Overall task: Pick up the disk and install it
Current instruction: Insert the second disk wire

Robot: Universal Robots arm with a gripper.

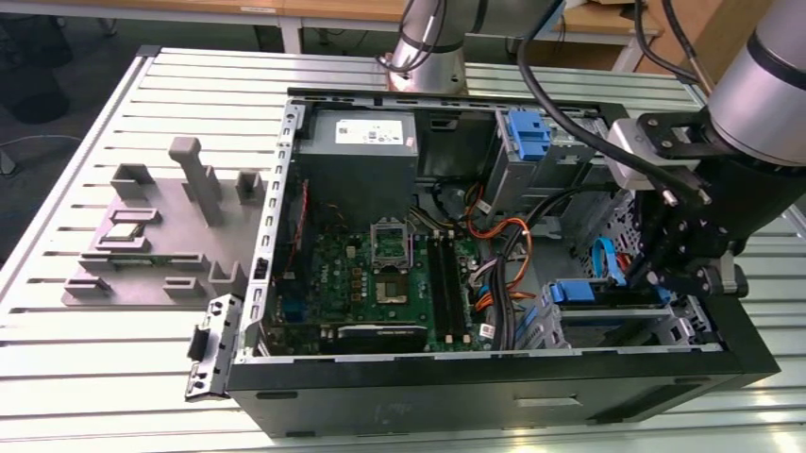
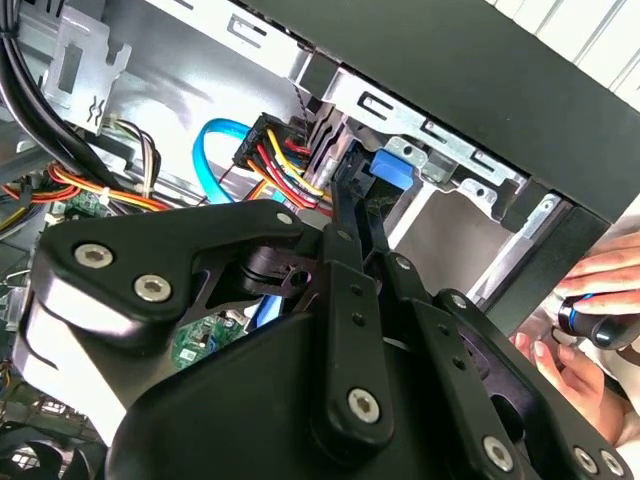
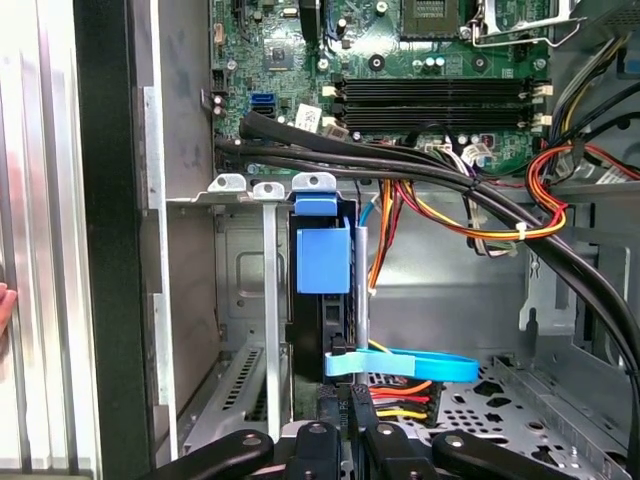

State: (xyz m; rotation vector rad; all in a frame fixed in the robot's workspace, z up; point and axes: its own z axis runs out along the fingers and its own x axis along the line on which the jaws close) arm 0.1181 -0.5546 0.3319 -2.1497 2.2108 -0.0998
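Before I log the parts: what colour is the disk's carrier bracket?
Blue; the carrier bracket shows best in the first wrist view.

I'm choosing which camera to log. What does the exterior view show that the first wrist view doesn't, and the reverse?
Exterior view: a grey plastic fixture tray beside the open computer case, and the grey power-supply box inside it. First wrist view: a person's fingertip at the case's outer side. Both: the flat black disk in its blue plastic carrier at the drive bay, and the green motherboard.
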